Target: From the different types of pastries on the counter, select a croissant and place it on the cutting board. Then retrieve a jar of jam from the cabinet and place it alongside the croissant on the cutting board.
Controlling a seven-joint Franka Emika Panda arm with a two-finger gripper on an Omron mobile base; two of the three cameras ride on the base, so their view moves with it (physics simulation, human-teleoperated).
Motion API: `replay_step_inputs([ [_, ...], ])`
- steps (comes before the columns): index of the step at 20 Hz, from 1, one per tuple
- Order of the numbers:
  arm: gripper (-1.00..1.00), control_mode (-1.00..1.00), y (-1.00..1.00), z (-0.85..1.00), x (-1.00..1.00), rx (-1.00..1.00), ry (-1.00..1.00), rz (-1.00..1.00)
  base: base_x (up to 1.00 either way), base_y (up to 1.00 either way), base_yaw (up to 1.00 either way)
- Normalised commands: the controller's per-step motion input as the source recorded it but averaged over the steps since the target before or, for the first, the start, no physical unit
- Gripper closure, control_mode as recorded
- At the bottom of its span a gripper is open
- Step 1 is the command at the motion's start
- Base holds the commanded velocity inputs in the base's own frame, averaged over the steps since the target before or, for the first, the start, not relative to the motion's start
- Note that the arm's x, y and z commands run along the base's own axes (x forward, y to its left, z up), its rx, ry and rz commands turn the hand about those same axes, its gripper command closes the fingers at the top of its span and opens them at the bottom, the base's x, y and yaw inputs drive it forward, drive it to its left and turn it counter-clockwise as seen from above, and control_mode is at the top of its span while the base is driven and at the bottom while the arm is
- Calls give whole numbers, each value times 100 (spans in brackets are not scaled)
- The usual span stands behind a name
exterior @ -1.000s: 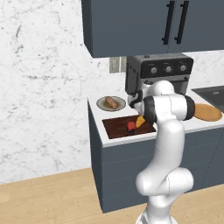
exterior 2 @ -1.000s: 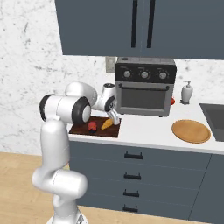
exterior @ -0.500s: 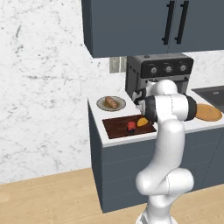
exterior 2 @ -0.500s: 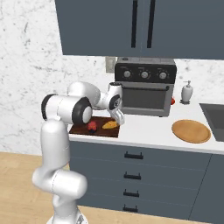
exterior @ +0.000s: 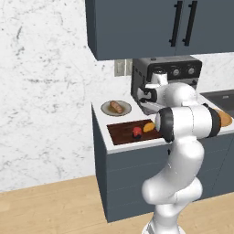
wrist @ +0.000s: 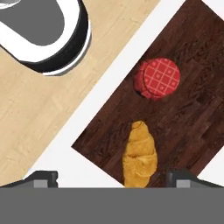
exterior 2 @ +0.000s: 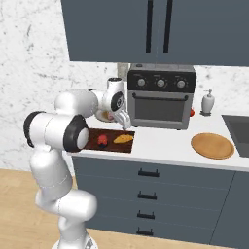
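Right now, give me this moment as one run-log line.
jaws: open, above cutting board | jar of jam: on board, released | croissant: on board beside jar, apart | brown roll: on grey plate

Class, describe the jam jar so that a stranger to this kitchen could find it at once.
Start at the black toaster oven on the white worktop; the dark-brown wooden cutting board lies left of it. On that board stands a small round red jam jar with a checked lid, apart from the golden-orange crescent croissant beside it.
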Motion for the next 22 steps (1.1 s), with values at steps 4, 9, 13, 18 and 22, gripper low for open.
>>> replay_step_inputs([
  [4, -100, -100, -28, 68, -79, -2, 0, 0, 0, 0, 0],
  [9, -100, -100, -38, 35, -99, 2, 0, 2, 0, 0, 0],
  [13, -100, -100, -3, 53, -100, 4, -4, 1, 0, 0, 0],
  [18, -100, -100, -5, 35, -100, 0, -19, -1, 0, 0, 0],
  [22, -100, -100, -8, 25, -100, 0, -20, -1, 0, 0, 0],
])
